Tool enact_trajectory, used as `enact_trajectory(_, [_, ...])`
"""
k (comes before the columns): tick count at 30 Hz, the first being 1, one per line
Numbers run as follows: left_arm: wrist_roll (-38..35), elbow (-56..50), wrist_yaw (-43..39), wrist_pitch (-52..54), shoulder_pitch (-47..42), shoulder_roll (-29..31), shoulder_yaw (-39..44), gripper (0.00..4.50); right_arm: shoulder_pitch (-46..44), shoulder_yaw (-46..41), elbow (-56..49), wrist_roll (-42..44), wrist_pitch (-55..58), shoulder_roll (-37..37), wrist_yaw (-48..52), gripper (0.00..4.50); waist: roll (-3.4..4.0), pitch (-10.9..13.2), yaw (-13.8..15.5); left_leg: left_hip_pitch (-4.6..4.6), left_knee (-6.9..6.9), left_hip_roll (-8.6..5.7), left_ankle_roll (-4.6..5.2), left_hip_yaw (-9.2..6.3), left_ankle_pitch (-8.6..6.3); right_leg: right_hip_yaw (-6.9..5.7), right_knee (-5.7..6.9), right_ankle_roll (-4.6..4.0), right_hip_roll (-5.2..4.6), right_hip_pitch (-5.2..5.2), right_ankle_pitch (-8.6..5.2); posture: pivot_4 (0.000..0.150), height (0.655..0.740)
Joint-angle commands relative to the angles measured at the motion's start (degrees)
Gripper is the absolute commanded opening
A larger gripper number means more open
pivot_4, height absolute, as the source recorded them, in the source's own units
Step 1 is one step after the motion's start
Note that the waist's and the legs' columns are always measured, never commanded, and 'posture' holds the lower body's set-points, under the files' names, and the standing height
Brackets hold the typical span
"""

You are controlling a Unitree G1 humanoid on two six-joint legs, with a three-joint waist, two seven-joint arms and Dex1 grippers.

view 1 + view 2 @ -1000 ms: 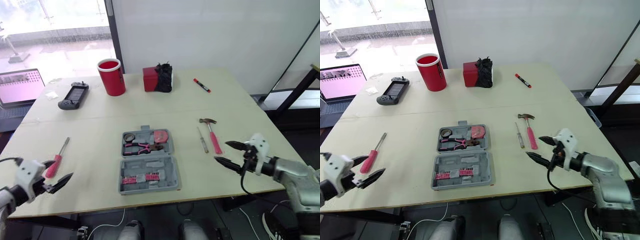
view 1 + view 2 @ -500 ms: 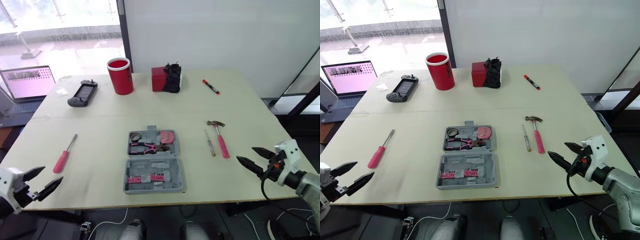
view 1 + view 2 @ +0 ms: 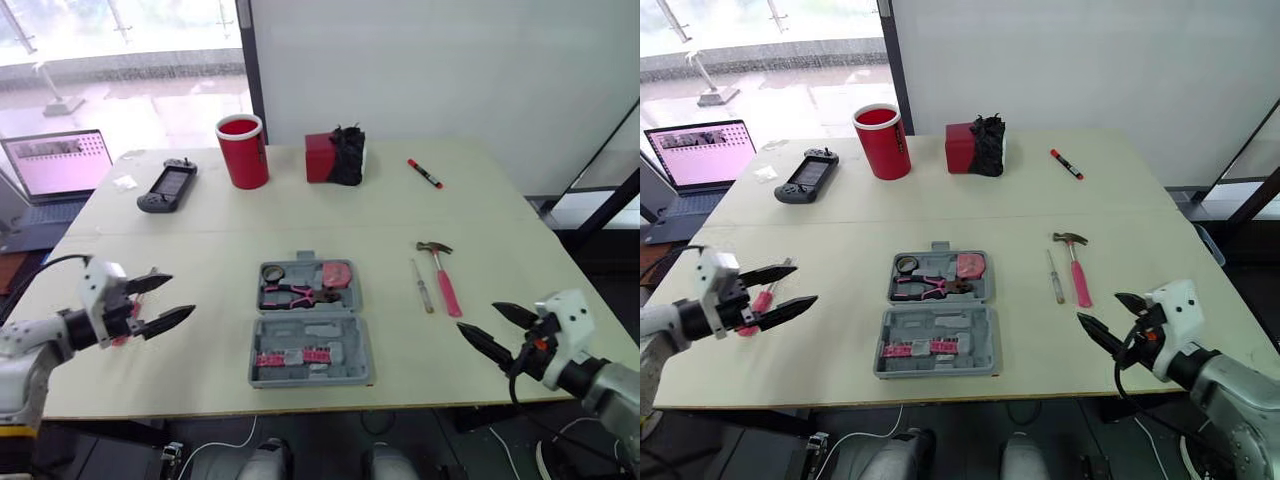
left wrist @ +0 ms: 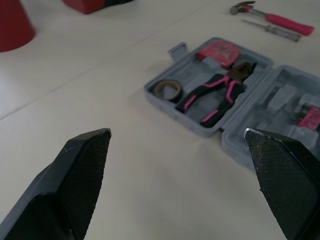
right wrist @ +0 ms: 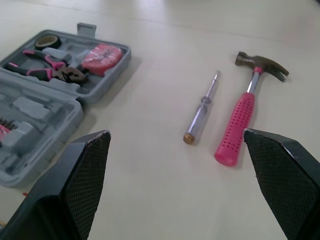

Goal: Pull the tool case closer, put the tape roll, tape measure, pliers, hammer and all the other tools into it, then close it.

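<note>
- The case [image 3: 308, 322] lies open in the middle of the worktop [image 3: 200, 250], a little toward the near edge.
- Its far half holds the tape roll [image 3: 274, 272], the pliers [image 3: 293, 295] and the tape measure [image 3: 337, 272]. Its near half holds a row of pink bits [image 3: 290, 357].
- The hammer [image 3: 445, 280] and a clear screwdriver [image 3: 424, 286] lie side by side on the worktop between the case and the right edge.
- A pink screwdriver [image 3: 758, 302] lies near the left edge, partly hidden under the left gripper [image 3: 182, 292].
- The left gripper hovers above the worktop with its fingers apart, pointing toward the case.
- The right gripper [image 3: 476, 316] hangs at the near right corner, fingers apart and empty, just short of the hammer.
- Along the far edge stand a console [image 3: 167, 187], a red cup [image 3: 242, 152], a red box [image 3: 322, 158] and a marker [image 3: 425, 173].
</note>
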Motion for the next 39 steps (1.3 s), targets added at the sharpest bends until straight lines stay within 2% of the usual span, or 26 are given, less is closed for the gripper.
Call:
enact_trajectory(1, [-0.5, -3.4, 0.4, 2.3, -2.0, 0.9, -0.9, 4.50, -0.7, 1.3, -2.7, -0.1, 0.4, 0.0, -2.1, 4.47, 0.00, 0.0, 0.0, 0.00, 0.00, 0.00, 0.00, 0.01, 0.00, 0.00, 0.00, 0.01, 0.00, 0.00, 0.00, 0.150, 0.7400])
enact_trajectory(7, [-2.2, -12.1, -2.2, 7.8, -3.9, 2.2, -5.4, 4.50, -6.8, 10.1, -0.3, -7.0, 4.9, -0.1, -10.2, 4.47, -0.02, 0.0, -0.1, 0.00, 0.01, 0.00, 0.00, 0.02, 0.00, 0.01, 0.01, 0.00, 0.03, -0.01, 0.00, 0.150, 0.7400])
enact_trajectory(13, [-5.2, -21.4, 0.1, 16.6, -10.7, 1.4, -9.5, 4.50, -20.6, 13.6, 5.6, -4.3, 20.7, 2.4, -16.3, 4.47, -0.09, 0.1, 0.0, -0.01, 0.01, -0.02, 0.01, 0.00, 0.00, 0.01, 0.00, 0.01, 0.02, -0.01, 0.01, 0.150, 0.7400])
enact_trajectory(15, [-6.1, -23.4, 0.9, 17.8, -11.6, 0.6, -10.1, 4.50, -25.1, 14.7, 9.6, -4.6, 22.1, 3.4, -16.6, 4.47, -0.06, 0.1, -0.2, -0.02, 0.02, -0.05, 0.01, 0.03, 0.01, 0.03, 0.01, 0.03, 0.02, -0.02, 0.03, 0.150, 0.7400])
enact_trajectory(18, [-6.2, -25.7, 3.1, 19.5, -13.3, -0.4, -11.4, 4.50, -33.1, 17.5, 19.1, -7.2, 21.7, 3.8, -16.8, 4.47, -0.04, 0.1, -0.4, -0.01, -0.05, -0.11, 0.02, 0.05, 0.01, 0.03, 0.06, 0.06, 0.10, -0.07, 0.04, 0.150, 0.7400])
enact_trajectory(23, [-4.4, -27.3, 6.8, 18.8, -13.8, -1.8, -11.8, 4.50, -41.3, 21.1, 31.4, -9.0, 21.1, 4.1, -14.3, 4.47, -0.04, 0.1, -0.4, -0.01, -0.02, -0.10, 0.03, 0.04, 0.01, 0.02, 0.16, 0.06, 0.16, -0.11, 0.05, 0.150, 0.7400])
enact_trajectory(32, [-2.0, -28.9, 9.3, 17.1, -7.7, -1.1, -11.6, 4.50, -49.9, 27.6, 50.5, -16.6, 12.1, 6.1, -11.3, 4.47, -0.02, 0.2, -0.5, -0.01, -0.01, -0.11, 0.03, 0.07, 0.02, 0.04, 0.23, 0.07, 0.19, -0.15, 0.06, 0.150, 0.7400])
enact_trajectory(37, [-0.8, -28.4, 9.7, 16.1, -5.8, -0.8, -11.1, 4.50, -53.4, 28.0, 58.2, -18.9, 7.8, 7.4, -10.2, 4.47, -0.02, 0.2, -0.4, -0.01, 0.00, -0.11, 0.03, 0.08, 0.02, 0.05, 0.22, 0.07, 0.19, -0.14, 0.07, 0.150, 0.7400])
enact_trajectory(39, [-0.2, -28.2, 10.2, 15.8, -5.3, -0.8, -11.1, 4.50, -54.7, 28.0, 60.4, -19.5, 8.4, 8.2, -10.4, 3.96, -0.02, 0.2, -0.4, 0.00, 0.01, -0.11, 0.03, 0.08, 0.02, 0.05, 0.22, 0.08, 0.19, -0.13, 0.08, 0.150, 0.7400])
